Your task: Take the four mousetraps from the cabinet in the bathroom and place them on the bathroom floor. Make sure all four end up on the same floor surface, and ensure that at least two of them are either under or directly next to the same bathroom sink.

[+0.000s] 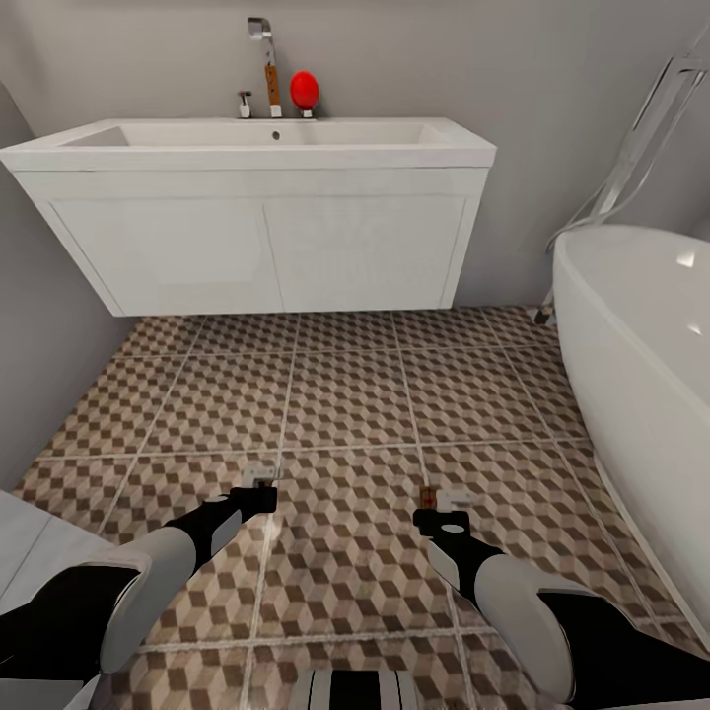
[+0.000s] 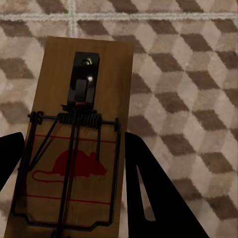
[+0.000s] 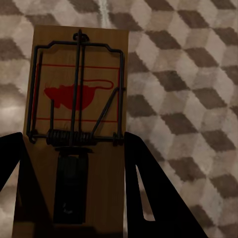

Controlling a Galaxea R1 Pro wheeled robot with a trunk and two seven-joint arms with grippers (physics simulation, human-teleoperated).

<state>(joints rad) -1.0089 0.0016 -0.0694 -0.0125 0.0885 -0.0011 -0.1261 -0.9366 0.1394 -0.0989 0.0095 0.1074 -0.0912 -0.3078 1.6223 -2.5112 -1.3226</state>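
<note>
Two black grippers — left gripper (image 1: 264, 485) and right gripper (image 1: 441, 505) — each clamp a mousetrap (image 2: 74, 148) (image 3: 74, 129) above the bathroom floor (image 1: 345, 394), before the sink (image 1: 247, 143) — its basin looks empty.

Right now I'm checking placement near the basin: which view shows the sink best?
The head view: the sink with its chrome tap sits on the white vanity straight ahead. Both wrist views show a mousetrap held between gripper fingers over the bathroom floor.
</note>
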